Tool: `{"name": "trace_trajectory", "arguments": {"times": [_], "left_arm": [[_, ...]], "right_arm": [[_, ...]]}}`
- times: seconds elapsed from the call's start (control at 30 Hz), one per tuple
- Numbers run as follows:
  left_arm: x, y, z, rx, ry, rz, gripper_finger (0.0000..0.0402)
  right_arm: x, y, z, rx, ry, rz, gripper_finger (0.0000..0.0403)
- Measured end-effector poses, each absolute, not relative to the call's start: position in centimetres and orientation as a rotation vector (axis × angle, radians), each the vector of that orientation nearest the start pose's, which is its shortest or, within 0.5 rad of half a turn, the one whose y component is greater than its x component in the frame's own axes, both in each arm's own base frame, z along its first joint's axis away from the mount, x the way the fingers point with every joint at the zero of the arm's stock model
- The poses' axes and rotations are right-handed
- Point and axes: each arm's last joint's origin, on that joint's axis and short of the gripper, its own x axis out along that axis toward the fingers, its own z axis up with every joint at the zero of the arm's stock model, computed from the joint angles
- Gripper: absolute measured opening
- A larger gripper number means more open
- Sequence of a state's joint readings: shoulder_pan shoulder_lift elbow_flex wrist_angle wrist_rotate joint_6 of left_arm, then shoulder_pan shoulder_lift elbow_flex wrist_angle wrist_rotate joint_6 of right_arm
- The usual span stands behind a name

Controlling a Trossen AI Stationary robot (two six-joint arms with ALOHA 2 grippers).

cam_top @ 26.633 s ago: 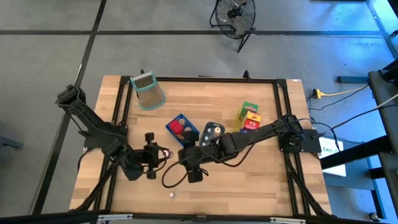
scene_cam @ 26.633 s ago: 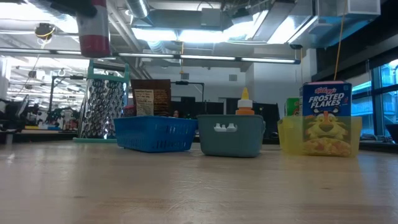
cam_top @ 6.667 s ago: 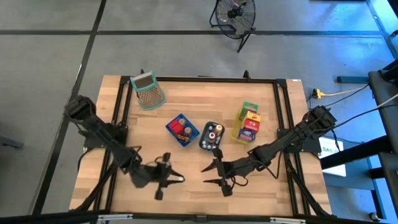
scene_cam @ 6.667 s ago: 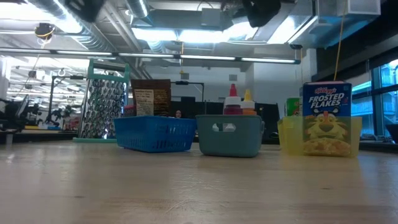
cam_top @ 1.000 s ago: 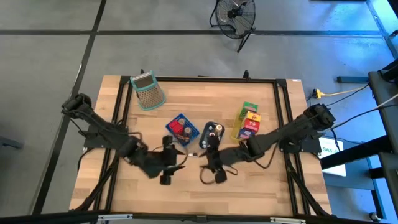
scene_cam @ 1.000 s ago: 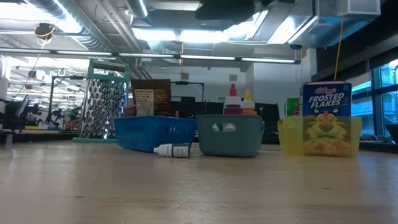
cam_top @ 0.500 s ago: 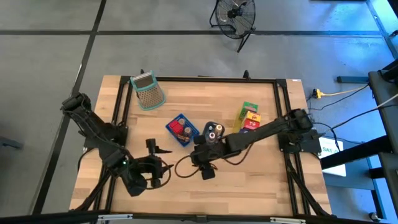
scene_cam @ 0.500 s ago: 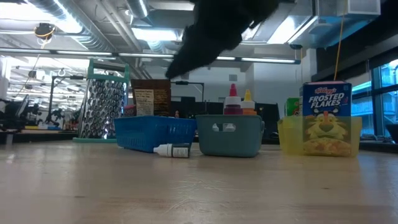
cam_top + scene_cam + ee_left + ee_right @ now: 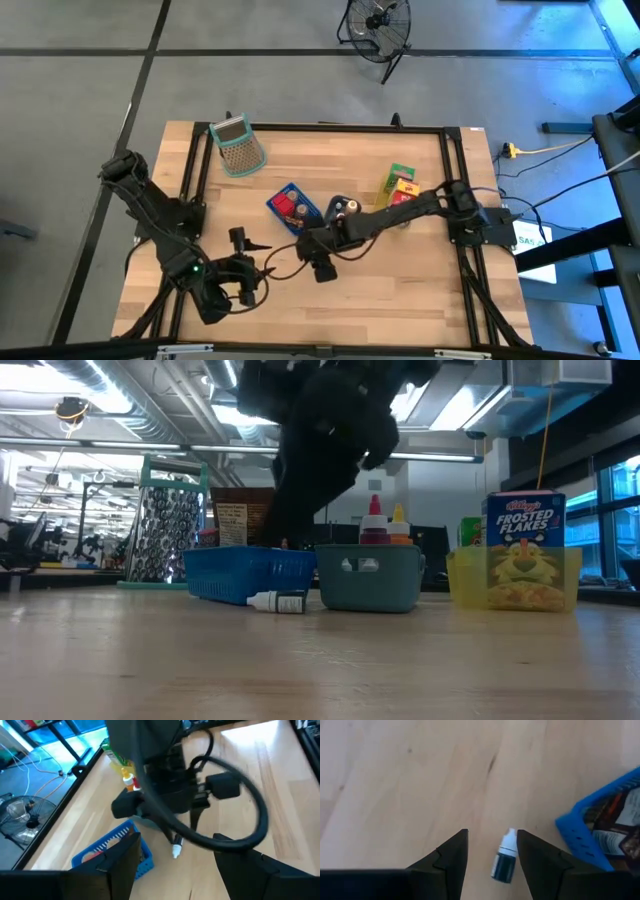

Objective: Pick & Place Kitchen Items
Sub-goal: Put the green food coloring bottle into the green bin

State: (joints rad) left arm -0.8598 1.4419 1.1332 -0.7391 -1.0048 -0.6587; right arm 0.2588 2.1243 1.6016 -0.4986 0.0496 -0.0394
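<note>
Right tool (image 9: 492, 851) open over small bottle (image 9: 503, 856).

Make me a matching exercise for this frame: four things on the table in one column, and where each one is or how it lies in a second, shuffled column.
Things:
1. small bottle
2. cereal box
3. grater
4. right gripper

Places or states:
A. in the yellow tray
B. far left corner of the table
C. lying on its side by the blue basket
D. above the small bottle, fingers open either side of it

Pairs: 1-C, 2-A, 3-B, 4-D
</note>
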Motion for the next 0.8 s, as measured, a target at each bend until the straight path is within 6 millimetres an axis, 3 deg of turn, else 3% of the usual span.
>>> {"name": "trace_trajectory", "arguments": {"times": [0.5,0.8], "left_arm": [[20.5,-20.2,26.3,0.252,0.544,0.342,0.0244],[20.5,-20.2,26.3,0.251,0.544,0.34,0.0244]], "right_arm": [[44.0,10.6,17.4,-0.171,1.004,0.157,0.0202],[44.5,10.5,14.6,-0.18,1.052,0.154,0.0202]]}}
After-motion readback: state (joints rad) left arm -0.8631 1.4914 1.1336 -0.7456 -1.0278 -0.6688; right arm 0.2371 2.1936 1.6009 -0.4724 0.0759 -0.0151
